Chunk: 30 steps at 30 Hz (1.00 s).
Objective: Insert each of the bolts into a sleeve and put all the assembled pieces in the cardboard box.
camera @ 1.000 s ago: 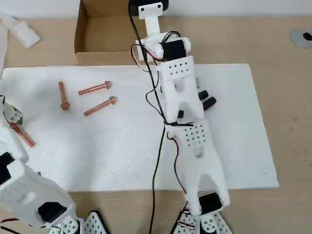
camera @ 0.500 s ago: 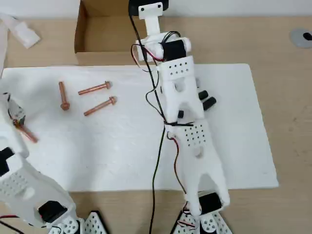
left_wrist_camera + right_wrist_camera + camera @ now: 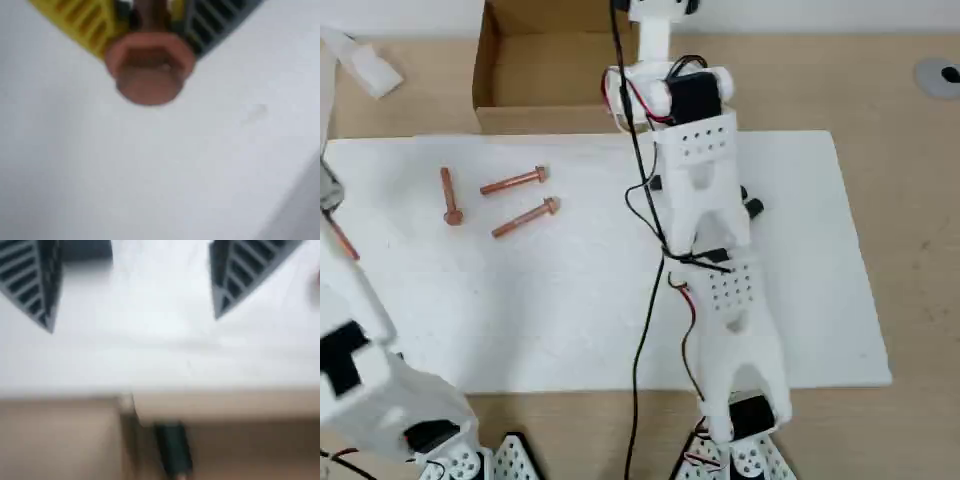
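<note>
While head-outward, bolt (image 3: 149, 70) within left claw (image 3: 150, 30)

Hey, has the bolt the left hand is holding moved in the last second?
Yes. The bolt in the left hand has shifted toward the white mat's left edge, farther from the three loose bolts.
</note>
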Motion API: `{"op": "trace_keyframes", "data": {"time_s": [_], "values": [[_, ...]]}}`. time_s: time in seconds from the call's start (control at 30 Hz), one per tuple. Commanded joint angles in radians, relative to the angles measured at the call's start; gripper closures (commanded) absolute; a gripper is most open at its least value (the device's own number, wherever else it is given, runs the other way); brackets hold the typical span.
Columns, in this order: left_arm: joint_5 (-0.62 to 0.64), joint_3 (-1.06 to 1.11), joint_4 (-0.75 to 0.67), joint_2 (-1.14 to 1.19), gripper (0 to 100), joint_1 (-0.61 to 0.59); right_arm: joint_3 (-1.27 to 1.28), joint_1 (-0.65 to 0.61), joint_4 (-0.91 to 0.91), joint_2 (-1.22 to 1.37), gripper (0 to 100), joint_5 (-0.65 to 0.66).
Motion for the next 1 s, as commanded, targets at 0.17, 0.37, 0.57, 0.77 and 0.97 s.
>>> {"op": "trace_keyframes", "data": {"time_s": [0.17,0.37,0.57,0.77,0.97], "values": [[-0.126,0.104,0.089,-0.498,99,0.178,0.232,0.064,0.038,-0.234,75.6,0.114],[-0.126,0.459,-0.087,-0.760,99,0.210,0.677,0.085,0.037,-0.437,75.6,0.466],[-0.126,0.749,-0.187,-0.993,99,0.212,0.995,0.137,0.029,-0.529,75.4,0.835],[-0.126,0.864,-0.206,-1.173,99,0.213,1.144,0.128,0.029,-0.526,75.4,1.240],[-0.124,0.910,-0.204,-1.259,99,0.212,1.222,0.145,-0.006,-0.472,75.5,1.422]]}}
